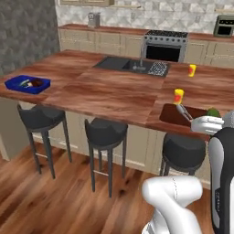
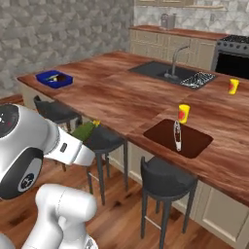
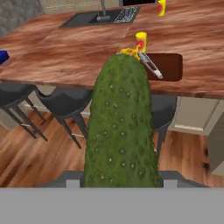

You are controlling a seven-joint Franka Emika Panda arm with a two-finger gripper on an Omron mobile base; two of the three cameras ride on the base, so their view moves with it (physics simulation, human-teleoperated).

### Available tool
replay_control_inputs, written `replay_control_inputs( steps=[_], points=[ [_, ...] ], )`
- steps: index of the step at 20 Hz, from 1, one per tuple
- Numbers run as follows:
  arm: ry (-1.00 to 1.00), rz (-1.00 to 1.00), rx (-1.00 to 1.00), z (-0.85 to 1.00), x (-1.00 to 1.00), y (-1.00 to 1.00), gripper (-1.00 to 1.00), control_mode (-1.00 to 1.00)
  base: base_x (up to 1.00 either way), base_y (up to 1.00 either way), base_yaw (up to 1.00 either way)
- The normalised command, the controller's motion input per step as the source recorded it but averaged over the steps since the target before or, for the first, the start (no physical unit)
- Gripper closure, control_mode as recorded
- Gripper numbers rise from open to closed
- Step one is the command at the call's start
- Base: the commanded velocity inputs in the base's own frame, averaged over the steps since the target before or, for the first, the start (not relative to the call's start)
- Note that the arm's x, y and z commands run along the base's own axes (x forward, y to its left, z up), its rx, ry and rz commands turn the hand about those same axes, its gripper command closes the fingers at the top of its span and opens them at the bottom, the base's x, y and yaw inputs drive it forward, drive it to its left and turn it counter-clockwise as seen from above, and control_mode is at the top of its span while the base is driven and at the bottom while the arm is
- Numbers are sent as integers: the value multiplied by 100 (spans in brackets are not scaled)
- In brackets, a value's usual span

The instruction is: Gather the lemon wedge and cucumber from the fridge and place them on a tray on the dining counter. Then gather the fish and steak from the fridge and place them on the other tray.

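Carrying the cucumber [image 1: 213, 111] past the stools, the arm nears the dining counter [image 1: 105, 93] and its brown tray [image 1: 170, 116]. From the right, the tray [image 2: 197, 142] already bears a silver utensil [image 2: 177, 136], so I'd release beside it. Hand view: the gripper [image 3: 120, 177] grasps the cucumber [image 3: 120, 127], yellow blossom [image 3: 130, 52] at its tip.

Room: grey stone-textured wall [image 1: 25, 32] on the left, pale patterned tile backsplash [image 1: 137, 13] along the back. Floor [image 1: 55, 201] is warm reddish wood planks. Back run of beige cabinets [image 1: 105, 43] with wood top, black-fronted oven [image 1: 164, 48] with burner top, microwave [image 1: 224, 26] at far right, small metal appliance [image 1: 93, 19] on the back top. Dark sink [image 1: 132, 65] with faucet set into the far edge of the table, dish rack beside it. Three dark stools [image 1: 106, 132] lined up along the near edge. Light is flat, even, with no hard shadows.
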Motion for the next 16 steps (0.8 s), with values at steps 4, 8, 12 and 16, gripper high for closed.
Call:
replay_control_inputs(
  steps=[4, 8, 12, 16],
  points=[
    [0, 0, 0, 0, 0, 0, 100, 100, 82, 12, -49],
    [0, 0, 0, 0, 0, 0, 100, 100, 81, 12, -49],
    [0, 0, 0, 0, 0, 0, 100, 100, 75, 14, -48],
    [0, 0, 0, 0, 0, 0, 100, 100, 73, 13, -45]
  ],
)
